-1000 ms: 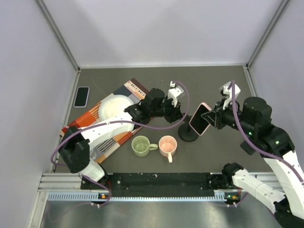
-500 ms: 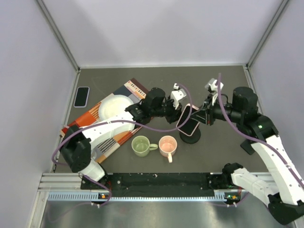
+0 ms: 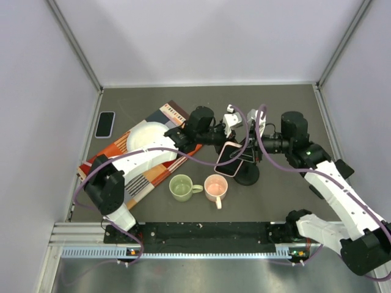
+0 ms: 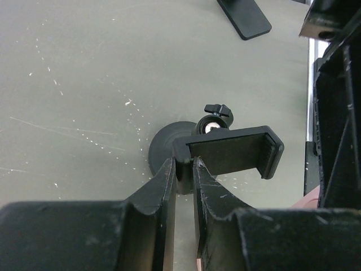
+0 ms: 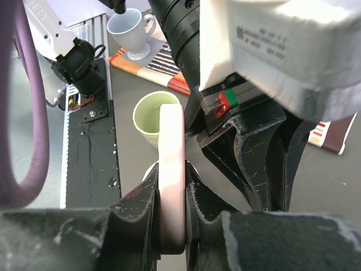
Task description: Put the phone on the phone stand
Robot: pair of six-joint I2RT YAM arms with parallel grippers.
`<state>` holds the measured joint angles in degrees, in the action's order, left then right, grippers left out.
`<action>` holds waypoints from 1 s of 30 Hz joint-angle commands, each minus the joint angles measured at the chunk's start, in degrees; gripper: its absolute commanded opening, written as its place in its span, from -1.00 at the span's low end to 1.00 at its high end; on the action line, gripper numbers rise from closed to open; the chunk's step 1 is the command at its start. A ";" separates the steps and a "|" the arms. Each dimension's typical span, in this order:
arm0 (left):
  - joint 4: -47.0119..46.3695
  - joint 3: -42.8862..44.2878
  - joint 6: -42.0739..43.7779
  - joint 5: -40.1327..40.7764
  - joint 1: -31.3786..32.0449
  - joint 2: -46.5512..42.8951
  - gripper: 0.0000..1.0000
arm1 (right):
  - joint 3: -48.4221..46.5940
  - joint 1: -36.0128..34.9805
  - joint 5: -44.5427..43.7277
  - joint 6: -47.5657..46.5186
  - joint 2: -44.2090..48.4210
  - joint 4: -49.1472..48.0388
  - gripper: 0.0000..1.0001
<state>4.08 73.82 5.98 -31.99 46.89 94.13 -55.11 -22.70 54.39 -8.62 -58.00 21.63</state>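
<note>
Grey tabletop; right end effector tight on pink phone, left end effector tight on phone stand; label unreadable.

A dark grey table sits in a booth with plain, pale walls on three sides, joined by slanting metal struts. Fine white scratches scuff its top. A ridged metal rail runs along the near edge. The light is soft and even, probably from overhead.
</note>
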 commanded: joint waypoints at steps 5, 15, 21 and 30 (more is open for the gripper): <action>-3.02 -0.96 0.35 -3.96 0.04 -1.84 -1.00 | 8.18 2.75 3.79 3.96 3.77 -23.29 -1.00; -3.28 -1.66 1.75 -8.52 -1.36 -2.28 -1.00 | 15.40 9.69 10.89 6.43 2.81 -40.09 -1.00; 2.86 2.72 5.44 -12.04 -2.51 0.70 -1.00 | 13.28 9.78 12.85 3.71 -0.10 -36.05 -1.00; 6.29 5.45 7.82 -14.25 -4.00 2.38 -1.00 | 9.85 10.83 15.48 3.25 -4.75 -35.51 -1.00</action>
<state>7.68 76.93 11.75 -42.50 43.53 96.79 -40.69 -13.58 68.03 -3.22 -61.54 -8.69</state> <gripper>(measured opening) 0.182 0.137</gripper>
